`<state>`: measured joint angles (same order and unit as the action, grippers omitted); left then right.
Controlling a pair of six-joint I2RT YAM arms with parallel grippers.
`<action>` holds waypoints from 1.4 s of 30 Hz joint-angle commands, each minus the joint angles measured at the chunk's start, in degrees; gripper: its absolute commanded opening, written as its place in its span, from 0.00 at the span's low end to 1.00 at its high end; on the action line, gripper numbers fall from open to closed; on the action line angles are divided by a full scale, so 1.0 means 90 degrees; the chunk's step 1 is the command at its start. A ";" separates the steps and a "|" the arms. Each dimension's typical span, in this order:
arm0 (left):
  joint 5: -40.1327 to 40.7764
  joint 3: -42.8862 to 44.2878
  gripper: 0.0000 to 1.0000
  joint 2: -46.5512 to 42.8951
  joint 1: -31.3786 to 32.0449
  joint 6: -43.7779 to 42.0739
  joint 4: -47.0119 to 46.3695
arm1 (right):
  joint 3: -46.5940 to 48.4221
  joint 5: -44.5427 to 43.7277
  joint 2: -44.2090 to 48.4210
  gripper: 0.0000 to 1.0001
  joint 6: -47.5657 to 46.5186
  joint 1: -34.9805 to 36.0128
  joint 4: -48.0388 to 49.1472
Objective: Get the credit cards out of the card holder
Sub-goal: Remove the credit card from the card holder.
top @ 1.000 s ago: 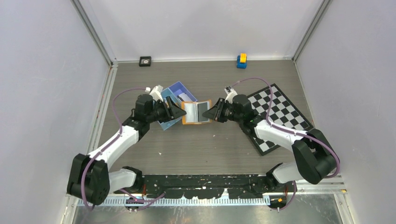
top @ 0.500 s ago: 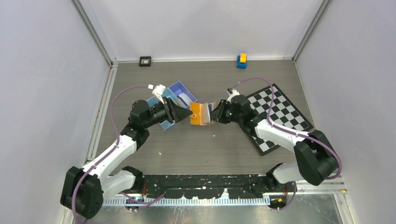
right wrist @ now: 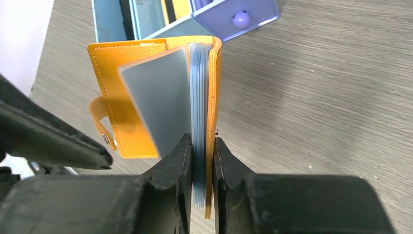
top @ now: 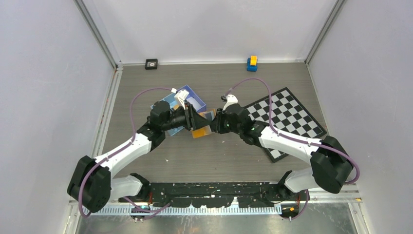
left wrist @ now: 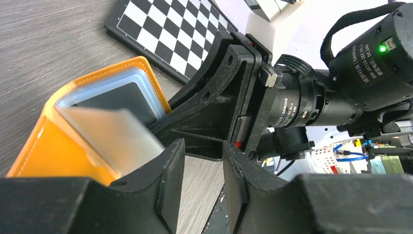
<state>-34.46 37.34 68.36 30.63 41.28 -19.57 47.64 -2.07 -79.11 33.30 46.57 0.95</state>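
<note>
The orange card holder (right wrist: 112,92) hangs open between both arms, above the table (top: 201,131). My right gripper (right wrist: 201,141) is shut on one orange cover together with the stack of blue-edged sleeves (right wrist: 197,97). A pale grey card leaf (right wrist: 156,97) fans out from the stack. In the left wrist view the holder (left wrist: 44,151) shows a dark card in a clear sleeve (left wrist: 122,95) and a pale leaf (left wrist: 109,134) just left of my left gripper (left wrist: 203,146). That gripper is open, with only table between its fingers. My left gripper (top: 194,120) and my right gripper (top: 214,123) almost meet.
A blue compartment tray (top: 190,97) sits right behind the left gripper, also in the right wrist view (right wrist: 146,19). A chessboard mat (top: 287,117) lies under the right arm. A small yellow-and-blue toy (top: 252,63) and a black square object (top: 151,63) sit by the back wall.
The right gripper has kept hold of the holder and hardly shifted it. The left gripper has come in to the holder's free edge, its jaws narrowing.
</note>
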 commanded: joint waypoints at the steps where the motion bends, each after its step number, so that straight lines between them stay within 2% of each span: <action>1: 0.0377 0.0091 0.33 -0.0201 -0.0005 -0.0085 -0.0157 | 0.0340 -0.0410 0.0022 0.01 -0.0254 0.0109 0.0109; 8: 0.1102 -0.0071 0.01 -0.0470 -0.0005 -0.0133 0.0039 | 0.0460 -0.0569 -0.0065 0.01 -0.0467 0.0369 0.0055; 9: 0.1109 -0.0068 0.00 -0.0475 -0.0005 -0.0142 0.0036 | 0.0475 -0.0622 -0.0080 0.01 -0.0497 0.0399 0.0035; 17: 0.1217 0.0080 0.00 -0.0222 -0.0008 -0.0169 0.0328 | 0.0564 -0.0760 -0.0198 0.01 -0.0561 0.0521 -0.0034; 26: 0.1519 0.0914 0.00 0.0881 -0.0005 -0.0426 0.1860 | 0.0530 -0.0914 -0.0105 0.00 -0.0523 0.0558 -0.0048; 31: 0.2689 0.1327 0.00 0.0977 -0.0185 -0.0720 0.3288 | 0.0434 -0.1130 0.0032 0.01 -0.0443 0.0549 -0.0002; 38: 0.1842 0.0926 0.00 0.0872 -0.0398 -0.0428 0.2413 | 0.0313 -0.0833 0.0146 0.01 -0.0253 0.0421 0.0180; 42: 0.0929 0.0887 0.00 0.0986 -0.0508 -0.0297 0.1864 | 0.0037 0.0047 0.0358 0.01 0.0084 0.0004 0.0555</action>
<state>-17.91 45.84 77.12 26.92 37.34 4.08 49.19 -7.86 -80.51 30.41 49.65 -1.41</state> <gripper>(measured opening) 0.007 0.209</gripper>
